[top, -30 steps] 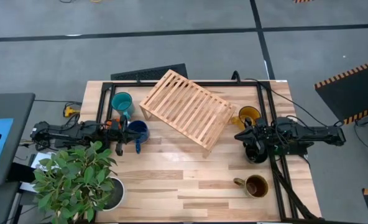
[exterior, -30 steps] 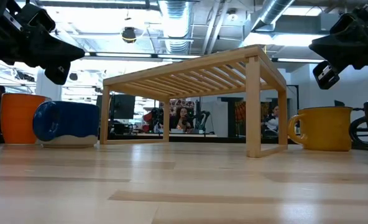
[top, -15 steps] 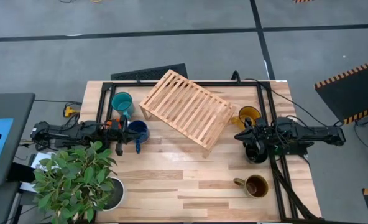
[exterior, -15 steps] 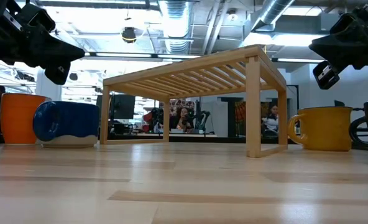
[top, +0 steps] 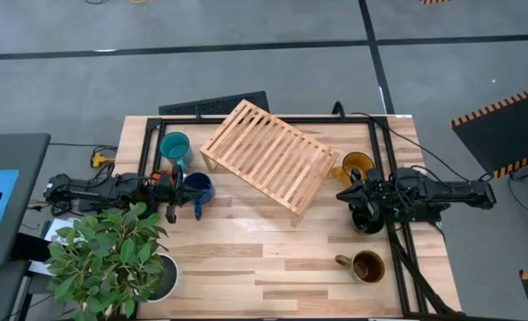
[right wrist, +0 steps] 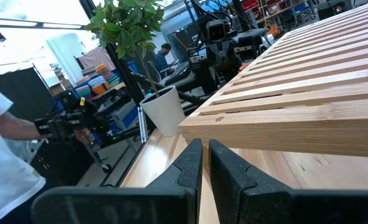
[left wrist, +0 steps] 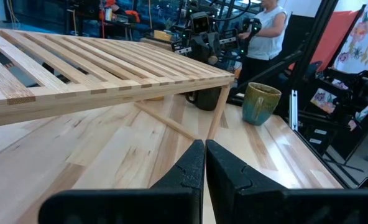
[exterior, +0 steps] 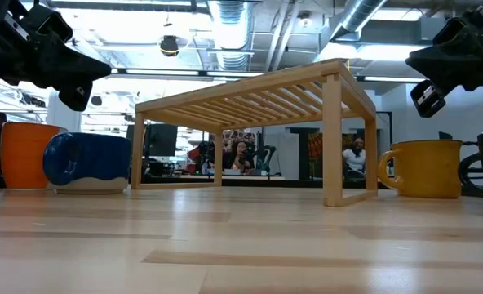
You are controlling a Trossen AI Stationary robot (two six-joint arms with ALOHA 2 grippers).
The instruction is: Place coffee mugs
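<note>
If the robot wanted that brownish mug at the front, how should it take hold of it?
The brown-olive mug stands upright and apart, its mouth open upward and its handle pointing toward the table's left. Probably best from above, pinching the rim opposite the handle; the right gripper is nearest.

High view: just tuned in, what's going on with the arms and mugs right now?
Nothing is being handled. The left gripper is shut and empty beside the dark blue mug; the right gripper is shut and empty near the yellow mug and black mug. The wooden rack holds no mugs. The teal mug and brown-olive mug stand on the table.
</note>
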